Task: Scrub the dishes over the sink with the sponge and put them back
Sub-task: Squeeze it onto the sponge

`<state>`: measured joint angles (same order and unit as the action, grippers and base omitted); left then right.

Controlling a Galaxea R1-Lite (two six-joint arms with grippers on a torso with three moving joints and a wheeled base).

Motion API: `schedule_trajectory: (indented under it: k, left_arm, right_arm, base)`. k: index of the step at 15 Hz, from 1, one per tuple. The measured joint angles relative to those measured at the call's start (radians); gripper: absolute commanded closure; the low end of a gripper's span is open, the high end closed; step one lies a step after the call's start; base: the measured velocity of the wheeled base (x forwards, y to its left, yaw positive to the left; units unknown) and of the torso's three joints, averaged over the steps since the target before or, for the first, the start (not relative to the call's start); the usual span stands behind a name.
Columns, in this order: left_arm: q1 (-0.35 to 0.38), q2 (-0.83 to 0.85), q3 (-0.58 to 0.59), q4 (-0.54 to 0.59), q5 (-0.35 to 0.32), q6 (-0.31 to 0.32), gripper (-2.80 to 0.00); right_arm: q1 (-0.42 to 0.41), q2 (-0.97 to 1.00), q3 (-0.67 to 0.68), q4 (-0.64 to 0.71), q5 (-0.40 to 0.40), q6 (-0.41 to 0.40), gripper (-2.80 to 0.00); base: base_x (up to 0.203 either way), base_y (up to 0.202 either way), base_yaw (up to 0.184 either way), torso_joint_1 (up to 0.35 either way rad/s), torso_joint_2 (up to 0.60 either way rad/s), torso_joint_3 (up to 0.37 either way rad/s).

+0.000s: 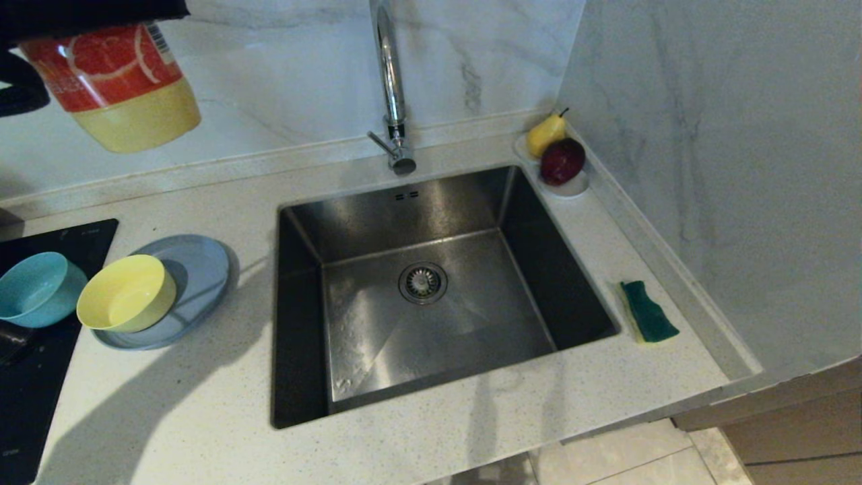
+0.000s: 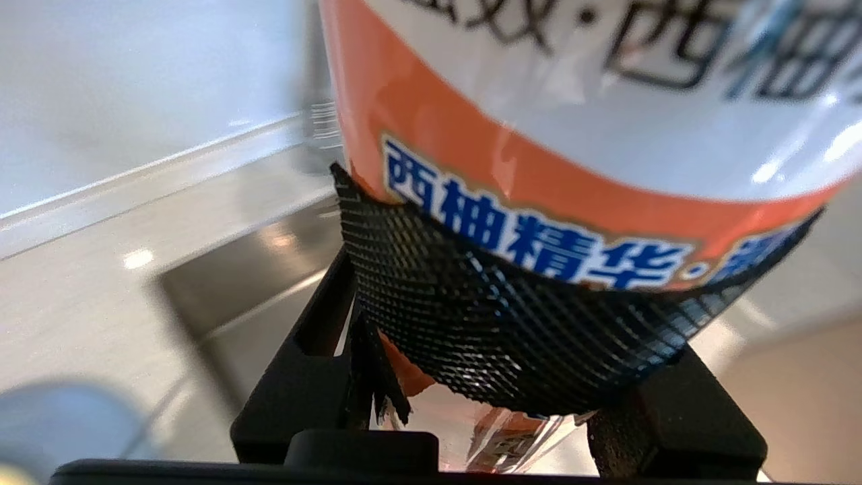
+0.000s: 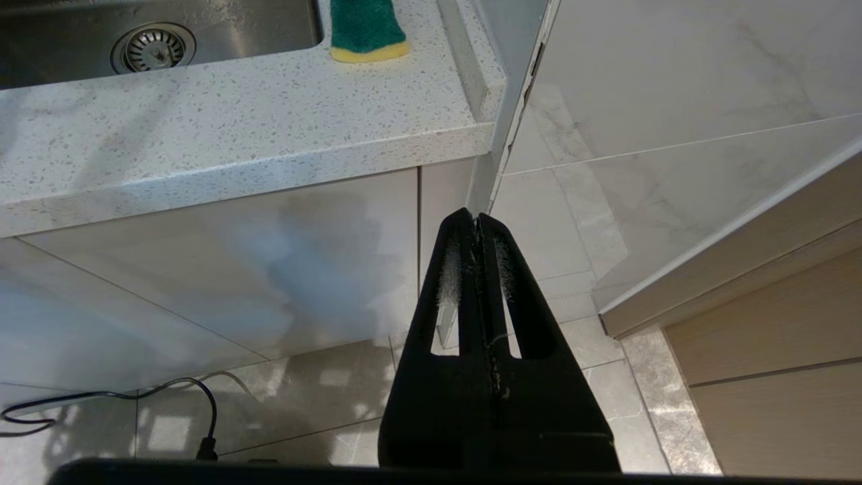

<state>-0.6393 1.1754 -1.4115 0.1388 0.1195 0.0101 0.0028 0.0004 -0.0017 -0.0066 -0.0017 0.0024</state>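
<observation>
Bowl (image 1: 126, 294) on plate (image 1: 195, 269) left of sink (image 1: 417, 283); sponge (image 1: 648, 311) right.

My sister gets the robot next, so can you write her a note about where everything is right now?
Left gripper: shut on the dish soap bottle, held up in the air over the counter's back left.
Right gripper: shut, empty, parked low beside the cabinet.
Yellow bowl sits on the grey-blue plate; teal bowl beside them, left of the sink.
Sponge lies on the counter right of the sink, untouched.
Done: no dish lifted, none at the sink.
Left: scrub all three, put them back.
</observation>
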Motion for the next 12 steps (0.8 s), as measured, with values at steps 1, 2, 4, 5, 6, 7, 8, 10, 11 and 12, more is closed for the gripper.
schedule_trajectory:
  k: [1, 2, 4, 5, 6, 7, 8, 10, 11, 12]
  left_arm:
    - [-0.034, 0.011, -0.016, 0.009, -0.011, 0.004, 0.0]
    - [-0.065, 0.026, -0.027, 0.012, -0.022, 0.017, 0.0]
    - [-0.103, 0.066, -0.044, 0.012, -0.029, 0.066, 0.0]
    - [-0.115, 0.09, -0.052, 0.01, -0.035, 0.09, 0.0]
    - [-0.126, 0.113, -0.057, 0.008, -0.05, 0.11, 0.0]
    - [-0.141, 0.136, -0.068, 0.008, -0.063, 0.121, 0.0]
    - [-0.158, 0.161, -0.087, 0.009, -0.067, 0.127, 0.0]
    - [-0.191, 0.207, -0.138, 0.012, -0.07, 0.132, 0.0]
    - [-0.207, 0.23, -0.163, 0.011, -0.07, 0.134, 0.0]
    - [-0.223, 0.253, -0.184, 0.012, -0.07, 0.134, 0.0]
  right_arm:
    - [0.0, 0.0, 0.0, 0.0, 0.0, 0.0, 0.0]
    - [0.0, 0.0, 0.0, 0.0, 0.0, 0.0, 0.0]
    - [0.0, 0.0, 0.0, 0.0, 0.0, 0.0, 0.0]
    - [0.0, 0.0, 0.0, 0.0, 0.0, 0.001, 0.0]
    - [0.0, 0.0, 0.0, 0.0, 0.0, 0.0, 0.0]
    - [0.0, 0.0, 0.0, 0.0, 0.0, 0.001, 0.0]
    - [0.0, 0.0, 0.0, 0.0, 0.0, 0.0, 0.0]
    - [0.0, 0.0, 0.0, 0.0, 0.0, 0.001, 0.0]
    - [0.0, 0.0, 0.0, 0.0, 0.0, 0.001, 0.0]
    - [0.0, 0.0, 0.0, 0.0, 0.0, 0.0, 0.0]
  base:
    - [0.0, 0.0, 0.0, 0.0, 0.0, 0.0]
    - [0.0, 0.0, 0.0, 0.0, 0.0, 0.0]
    - [0.0, 0.0, 0.0, 0.0, 0.0, 0.0]
    - [0.0, 0.0, 0.0, 0.0, 0.0, 0.0]
    - [0.0, 0.0, 0.0, 0.0, 0.0, 0.0]
    - [0.0, 0.0, 0.0, 0.0, 0.0, 0.0]
    - [0.0, 0.0, 0.0, 0.0, 0.0, 0.0]
    - [0.0, 0.0, 0.0, 0.0, 0.0, 0.0]
    - [0.0, 0.0, 0.0, 0.0, 0.0, 0.0]
    - [0.0, 0.0, 0.0, 0.0, 0.0, 0.0]
